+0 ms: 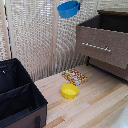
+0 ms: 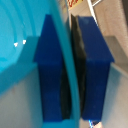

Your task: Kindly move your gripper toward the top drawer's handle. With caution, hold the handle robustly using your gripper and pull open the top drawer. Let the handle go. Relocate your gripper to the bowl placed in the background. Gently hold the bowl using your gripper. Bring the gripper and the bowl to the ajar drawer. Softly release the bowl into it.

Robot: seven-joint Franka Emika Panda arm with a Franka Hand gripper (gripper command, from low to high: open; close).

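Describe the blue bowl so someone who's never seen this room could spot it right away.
Start at the dark-framed dresser on the exterior view's right, with its open top drawer. Look up and toward the exterior view's left: the blue bowl hangs in the air before the wicker screen. Its twin, the yellow bowl, sits on the wooden table.

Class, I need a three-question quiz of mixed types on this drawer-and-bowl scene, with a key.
1. True or false: the blue bowl rests on the wooden table.
2. In the wrist view, what sits between the gripper fingers?
A. the bowl's rim
B. the handle
C. nothing
3. Fill in: the top drawer is pulled ____.

Key:
1. False; it hangs high in the air, towards the exterior view's left of the drawer.
2. A
3. open
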